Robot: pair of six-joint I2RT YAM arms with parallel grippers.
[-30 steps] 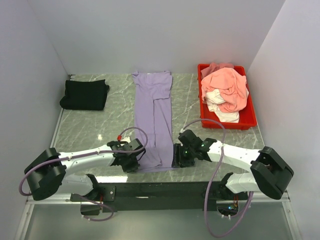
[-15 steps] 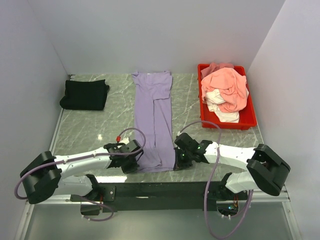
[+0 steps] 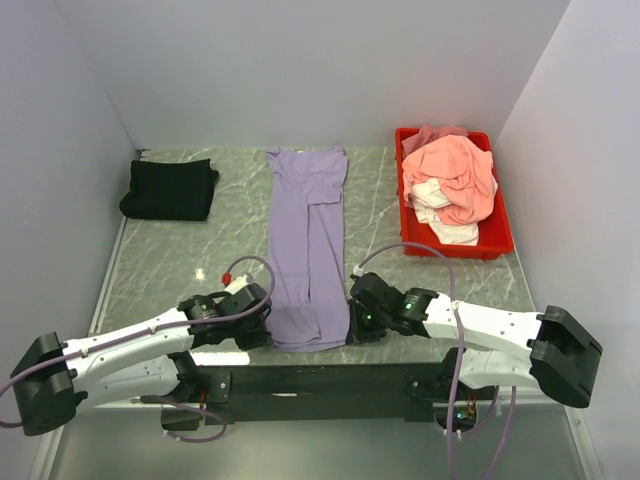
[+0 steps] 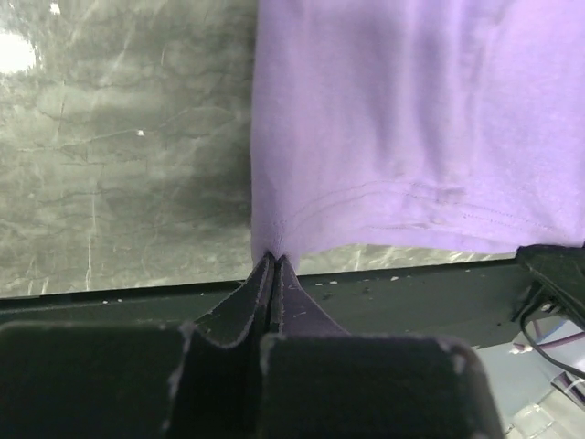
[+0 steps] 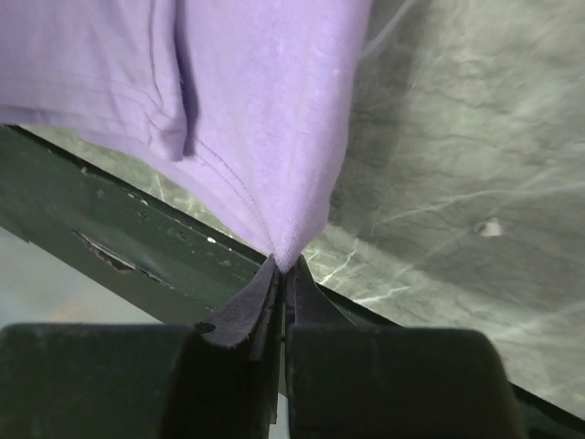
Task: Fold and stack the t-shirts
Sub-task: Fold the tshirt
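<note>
A lavender-purple t-shirt (image 3: 308,240) lies as a long narrow strip down the middle of the marble table, sleeves folded in. My left gripper (image 3: 262,328) is shut on its near left hem corner (image 4: 271,240). My right gripper (image 3: 350,325) is shut on the near right hem corner (image 5: 285,245). Both pinched corners sit at the table's front edge. A folded black t-shirt (image 3: 170,188) rests at the far left. Crumpled salmon-pink (image 3: 455,170) and white (image 3: 445,228) t-shirts lie in the tray.
A red plastic tray (image 3: 499,238) stands at the back right. White walls close in the table on three sides. A dark rail (image 4: 411,293) runs along the front edge under the shirt's hem.
The right gripper has closed onto the shirt's hem corner. Both arms have risen slightly, lifting the purple shirt's near corners.
</note>
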